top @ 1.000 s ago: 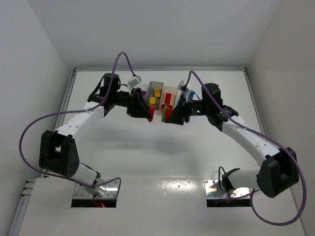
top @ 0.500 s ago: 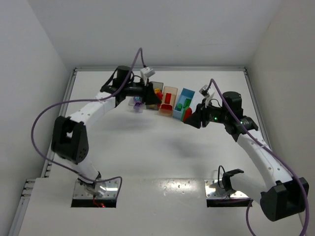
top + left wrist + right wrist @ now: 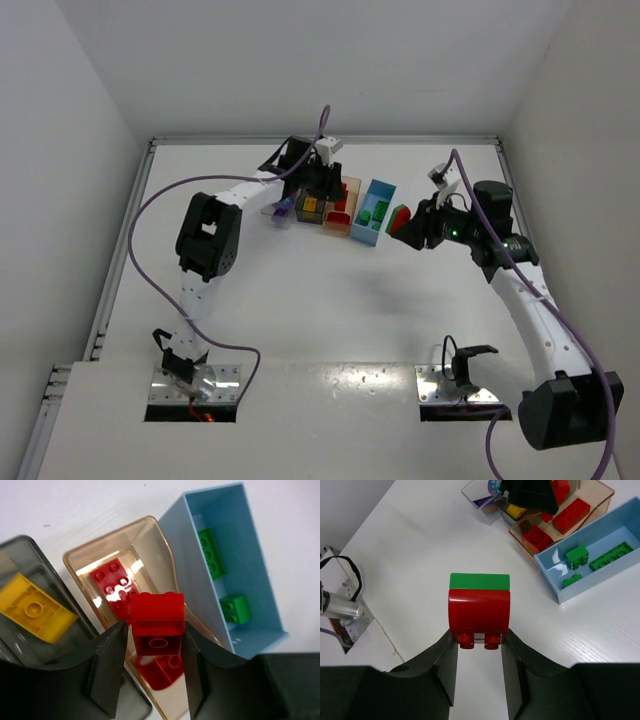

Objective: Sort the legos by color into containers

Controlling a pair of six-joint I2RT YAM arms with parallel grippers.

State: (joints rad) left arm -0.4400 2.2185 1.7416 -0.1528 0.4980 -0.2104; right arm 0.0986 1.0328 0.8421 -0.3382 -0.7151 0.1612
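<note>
Where the right arm reaches in from the near edge: right gripper (image 3: 479,647), fingers clamped on a two-colour cluster (image 3: 479,611), a red round-topped brick with a green plate seated on it. It is held in the air over bare table (image 3: 410,550), just beside the light blue bin (image 3: 600,580) and above no bin.

Next out, a row of four bins:
- clear bin (image 3: 472,497), holding a purple piece (image 3: 483,502)
- dark grey bin (image 3: 20,550), holding a yellow brick (image 3: 35,607)
- tan bin (image 3: 150,522), holding red bricks (image 3: 112,582)
- light blue bin, holding green bricks (image 3: 212,555)

Farthest: left gripper (image 3: 156,635), fingers letting go of a single red brick (image 3: 157,612), poised over the tan bin on its blue-bin side.

Risks, as judged:
- The cluster is mixed. Dropped whole, it missorts one colour. It wants splitting, and the other gripper is occupied.
- The red brick may bounce off the pile beneath and hop a shared wall.
</note>
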